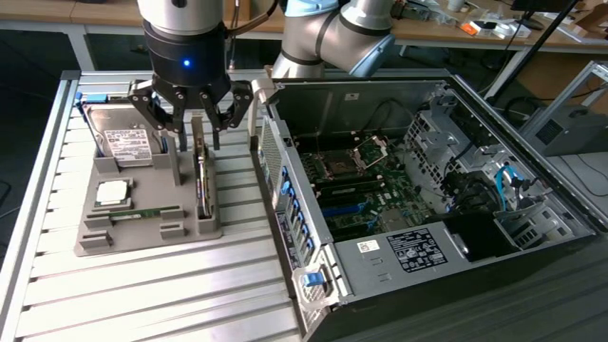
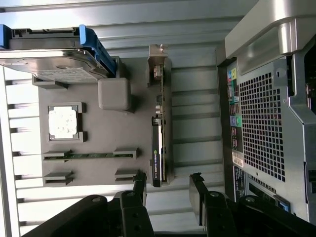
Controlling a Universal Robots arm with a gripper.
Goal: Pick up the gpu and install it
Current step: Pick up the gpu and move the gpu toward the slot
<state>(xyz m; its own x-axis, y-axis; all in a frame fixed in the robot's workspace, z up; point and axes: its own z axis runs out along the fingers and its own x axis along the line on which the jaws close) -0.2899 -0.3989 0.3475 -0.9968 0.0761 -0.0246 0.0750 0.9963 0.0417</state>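
Observation:
The gpu (image 1: 201,178) is a thin card standing on its long edge in a slot of the grey holder (image 1: 142,239), on the side nearest the computer case. My gripper (image 1: 195,134) hangs directly over the card, open, one finger on each side and apart from it. In the wrist view the gpu (image 2: 160,133) runs lengthwise between my gripper's (image 2: 168,178) two black fingertips, with a gap on both sides. Nothing is held.
The open computer case (image 1: 380,253) lies close on the exterior view's right, its motherboard (image 1: 357,192) exposed and its perforated wall (image 2: 266,123) near the gpu. The holder also carries a silver hard drive (image 1: 128,139), a processor chip (image 1: 112,191) and a green memory stick (image 1: 142,211).

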